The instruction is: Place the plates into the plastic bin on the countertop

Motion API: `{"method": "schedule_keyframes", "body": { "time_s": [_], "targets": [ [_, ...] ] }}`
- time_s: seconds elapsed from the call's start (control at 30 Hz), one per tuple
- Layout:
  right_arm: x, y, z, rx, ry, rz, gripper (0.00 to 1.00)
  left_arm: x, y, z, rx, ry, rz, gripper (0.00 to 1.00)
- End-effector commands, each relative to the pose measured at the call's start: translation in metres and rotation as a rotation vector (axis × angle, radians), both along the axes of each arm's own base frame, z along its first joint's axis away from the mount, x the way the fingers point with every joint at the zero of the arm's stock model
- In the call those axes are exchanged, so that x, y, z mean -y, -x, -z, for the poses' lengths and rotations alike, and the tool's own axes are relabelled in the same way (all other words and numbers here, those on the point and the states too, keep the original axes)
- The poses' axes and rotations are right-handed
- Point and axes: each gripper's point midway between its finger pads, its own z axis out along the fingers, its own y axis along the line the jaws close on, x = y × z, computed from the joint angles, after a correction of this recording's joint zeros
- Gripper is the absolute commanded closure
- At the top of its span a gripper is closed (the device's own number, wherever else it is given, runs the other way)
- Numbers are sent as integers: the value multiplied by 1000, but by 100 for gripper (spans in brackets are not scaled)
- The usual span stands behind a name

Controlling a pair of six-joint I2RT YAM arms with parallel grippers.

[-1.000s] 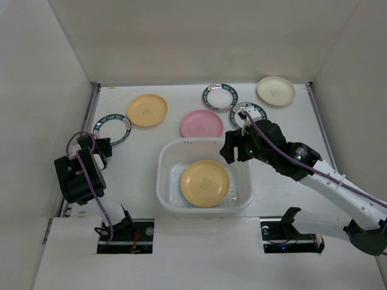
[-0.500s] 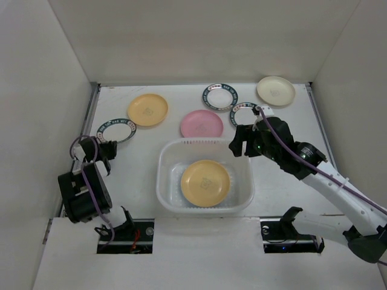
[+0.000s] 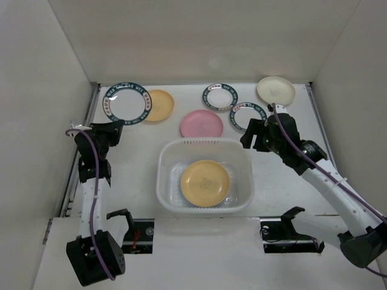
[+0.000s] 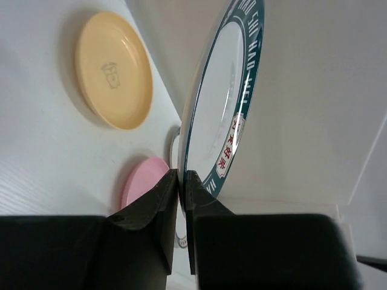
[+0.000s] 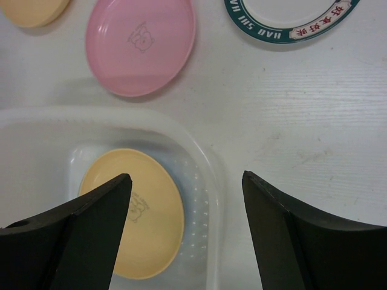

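Diagonally set: the white translucent plastic bin [image 3: 162, 181] lies near-right of the loaded left gripper [image 4: 181, 180]

Nearest the arm bases, the bin sits on the flat white countertop [image 3: 136, 163] between the two arms. A round yellow-orange plate [image 3: 205, 182] lies flat on its dotted bottom; whether another plate lies beneath it I cannot tell.

Just past the bin's far-right corner hovers the right gripper [image 5: 184, 187], fingers spread wide and holding nothing. Beyond it on the countertop rest the round pink plate [image 5: 140, 45] and a white plate with a dark green patterned rim [image 5: 290, 21].

Off to the left, the left gripper is clamped on the edge of a second green-rimmed white plate [image 3: 128, 101]. This plate is clear of the countertop and tilted only slightly from flat.

From that held plate the bin lies to the right and toward the bases. So the coming move likely calls for a diagonal carry by the left arm, with the plate levelled before release over the open part of the bin.

Farthest back, partly hidden behind the held plate, lies another yellow-orange plate [image 3: 162, 106]. Further right sit a third green-rimmed plate [image 3: 220, 96] and a round cream plate [image 3: 276, 90], near the back wall.
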Motion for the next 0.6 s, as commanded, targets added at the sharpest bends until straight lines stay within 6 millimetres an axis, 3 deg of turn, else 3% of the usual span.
{"method": "schedule_keyframes", "body": {
  "time_s": [0.0, 0.1, 0.3, 0.57],
  "targets": [
    [-9, -8, -16, 55, -53, -12, 21, 31, 11, -38, 75, 3, 149, 94],
    [-5, -11, -19, 64, -60, 10, 20, 74, 30, -51, 115, -5, 341, 94],
    [28, -25, -22, 96, -74, 139, 20, 164, 94, -40, 59, -22, 753, 93],
    [65, -38, -24, 114, -102, 245, 19, 224, 166, 1, -139, -244, 1117, 91]
  ]
}}
